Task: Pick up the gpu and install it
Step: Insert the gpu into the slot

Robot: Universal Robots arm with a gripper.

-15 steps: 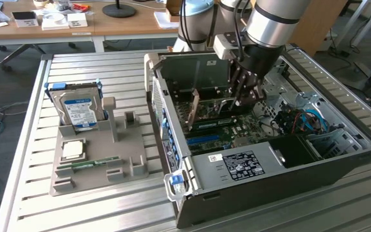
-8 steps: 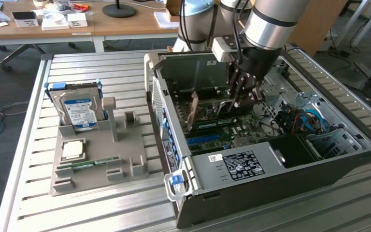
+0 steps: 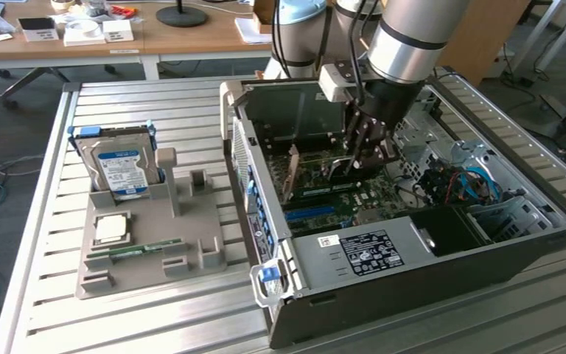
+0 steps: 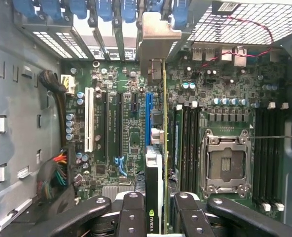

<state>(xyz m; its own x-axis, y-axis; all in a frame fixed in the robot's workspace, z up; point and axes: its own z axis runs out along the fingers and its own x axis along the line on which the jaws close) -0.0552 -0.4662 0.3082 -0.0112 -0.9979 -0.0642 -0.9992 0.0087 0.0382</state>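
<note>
**A:** Exterior view first: the arm reaches down into the open computer case (image 3: 401,258). The gripper (image 3: 367,162) is clamped on the gpu (image 3: 323,168), which stands on edge low over the motherboard (image 3: 357,200). I can't tell whether it is seated.

**B:** What's the risk there?

**A:** A tilted card. If it's pressed down crooked, its lower edge could jam or bend against the slot.

**B:** And the wrist view?

**A:** The fingers (image 4: 131,215) pinch the gpu (image 4: 164,148) from both sides. It runs edge-on just beside the blue slot (image 4: 148,116), with its metal bracket (image 4: 158,34) up at the case's rear openings.

**B:** Could the bracket snag?

**A:** I'd judge so. If it catches the rear frame, that end of the card rides up. The hold is on a thin card, so it might slip. The memory slots (image 4: 190,143) also lie close beside one finger, and a sideways drift could knock them.
</note>
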